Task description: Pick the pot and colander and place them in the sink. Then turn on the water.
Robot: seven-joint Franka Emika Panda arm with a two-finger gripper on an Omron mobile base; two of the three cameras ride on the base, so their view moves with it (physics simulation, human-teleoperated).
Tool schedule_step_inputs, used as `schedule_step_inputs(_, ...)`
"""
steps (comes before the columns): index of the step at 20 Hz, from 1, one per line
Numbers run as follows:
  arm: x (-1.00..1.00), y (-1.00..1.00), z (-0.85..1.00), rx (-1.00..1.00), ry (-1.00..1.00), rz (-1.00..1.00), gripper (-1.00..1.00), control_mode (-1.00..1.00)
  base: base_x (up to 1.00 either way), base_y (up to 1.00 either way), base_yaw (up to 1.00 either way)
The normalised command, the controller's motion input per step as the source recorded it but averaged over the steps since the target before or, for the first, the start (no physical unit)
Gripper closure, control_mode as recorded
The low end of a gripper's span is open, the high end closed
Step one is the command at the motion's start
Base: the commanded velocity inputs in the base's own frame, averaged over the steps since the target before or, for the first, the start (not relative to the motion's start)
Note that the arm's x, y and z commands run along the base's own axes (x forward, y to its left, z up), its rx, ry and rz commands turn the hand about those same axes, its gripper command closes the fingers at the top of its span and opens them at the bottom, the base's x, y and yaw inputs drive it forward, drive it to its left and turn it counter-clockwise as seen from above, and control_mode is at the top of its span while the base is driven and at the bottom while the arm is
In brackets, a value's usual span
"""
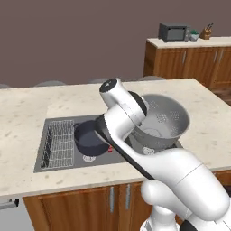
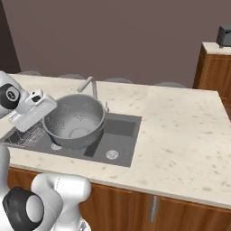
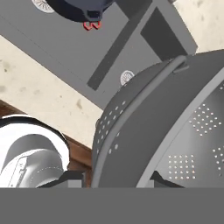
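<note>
The silver colander (image 1: 164, 122) hangs tilted above the right part of the dark sink (image 1: 104, 161), clear of the basin floor. My gripper (image 2: 48, 116) is shut on its near rim; in the hand view the rim of the colander (image 3: 144, 127) runs between the gripper's (image 3: 116, 178) two fingertips. The dark pot (image 1: 89, 136) sits in the sink beside the wire rack and also appears as the pot (image 3: 83, 9) at the top of the hand view. The curved faucet (image 2: 88, 84) stands behind the colander (image 2: 74, 119); I see no water coming from it.
A wire grid rack (image 1: 58, 144) fills the sink's left end. Pale stone counter (image 2: 180, 131) stretches to the right of the sink (image 2: 122, 135). A microwave (image 1: 173, 32) stands on a far wooden cabinet. My own arm crosses the sink's front edge.
</note>
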Motion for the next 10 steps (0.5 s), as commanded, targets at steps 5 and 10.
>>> schedule_step_inputs(5,0.00,0.00,0.00,0.00,0.00,0.00,1.00,1.00,-0.09,0.74,0.04)
schedule_step_inputs(10,0.00,0.00,0.00,0.00,0.00,0.00,1.00,1.00,0.31,0.31,0.08)
